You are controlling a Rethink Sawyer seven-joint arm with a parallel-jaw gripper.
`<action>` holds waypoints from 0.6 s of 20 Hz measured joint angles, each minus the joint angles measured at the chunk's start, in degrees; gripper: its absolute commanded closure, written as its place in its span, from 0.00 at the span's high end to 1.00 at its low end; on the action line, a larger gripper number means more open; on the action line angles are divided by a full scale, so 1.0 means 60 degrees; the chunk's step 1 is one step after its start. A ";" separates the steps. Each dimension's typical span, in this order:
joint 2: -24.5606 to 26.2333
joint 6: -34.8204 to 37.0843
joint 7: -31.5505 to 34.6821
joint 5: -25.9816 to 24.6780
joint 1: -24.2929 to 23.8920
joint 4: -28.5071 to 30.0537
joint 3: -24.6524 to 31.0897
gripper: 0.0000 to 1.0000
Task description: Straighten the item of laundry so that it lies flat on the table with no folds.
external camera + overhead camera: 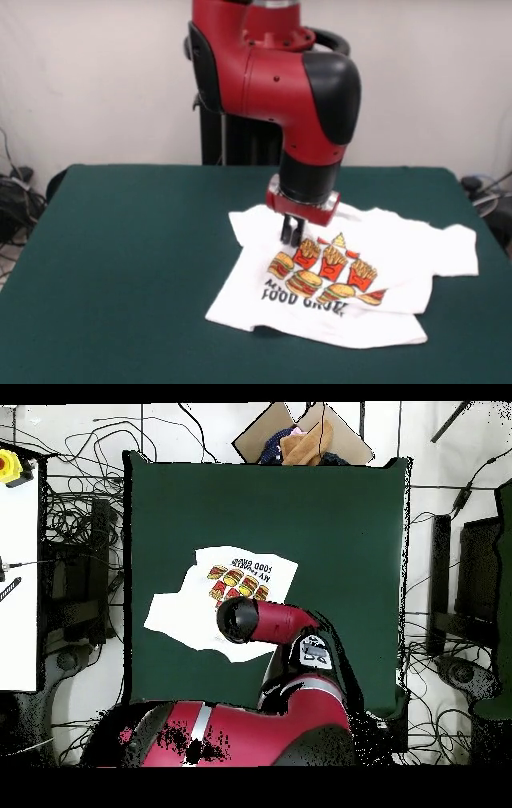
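The white T-shirt [376, 264] with red-orange burgers and fries and black text lies on the dark green table [128, 264], right of centre in the front view. Its lower edge lies below the text, and the right side is doubled and rumpled. My gripper [290, 238] hangs from the red arm, its two black fingers close together with the tips down at the shirt's upper left part, beside the print. In the overhead view the shirt [175, 612] shows left of the arm's black wrist end, which hides the gripper.
The robot's pedestal stands at the table's far side in the front view. In the overhead view a cardboard box [300, 436] with cloth sits beyond the table's top edge. Cables lie on the floor on both sides. A white table [20, 574] stands at the left.
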 measured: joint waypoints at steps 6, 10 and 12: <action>0.0031 -0.0877 0.0000 -0.0418 -0.0008 0.0530 0.0017 0.00; -0.0002 -0.1377 0.0000 -0.0632 0.0006 0.0710 0.0015 0.00; -0.0015 -0.1571 0.0000 -0.0701 0.0011 0.0785 0.0012 0.00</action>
